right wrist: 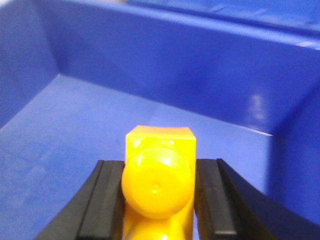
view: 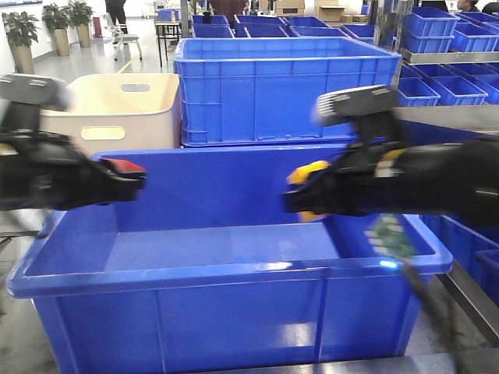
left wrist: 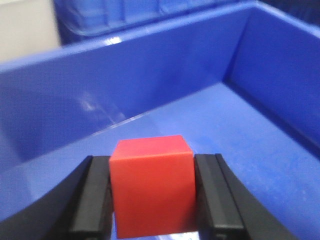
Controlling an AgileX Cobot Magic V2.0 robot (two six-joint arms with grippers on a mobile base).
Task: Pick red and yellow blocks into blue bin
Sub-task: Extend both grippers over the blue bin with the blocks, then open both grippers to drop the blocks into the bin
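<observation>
My left gripper (view: 134,178) is shut on a red block (view: 122,166) and holds it above the left side of the blue bin (view: 234,269). In the left wrist view the red block (left wrist: 151,184) sits squeezed between both black fingers (left wrist: 91,200) over the bin floor (left wrist: 240,135). My right gripper (view: 295,199) is shut on a yellow block (view: 308,176) above the bin's right side. In the right wrist view the yellow block (right wrist: 159,185), with round studs, is clamped between the fingers (right wrist: 107,200) over the bin floor (right wrist: 65,125). The bin's inside shows no other blocks.
A cream tub (view: 117,109) stands behind the bin on the left. A large blue crate (view: 284,86) stands behind it in the middle. Several stacked blue crates (view: 444,54) fill shelves at the right. A green circuit board (view: 394,238) hangs under my right arm.
</observation>
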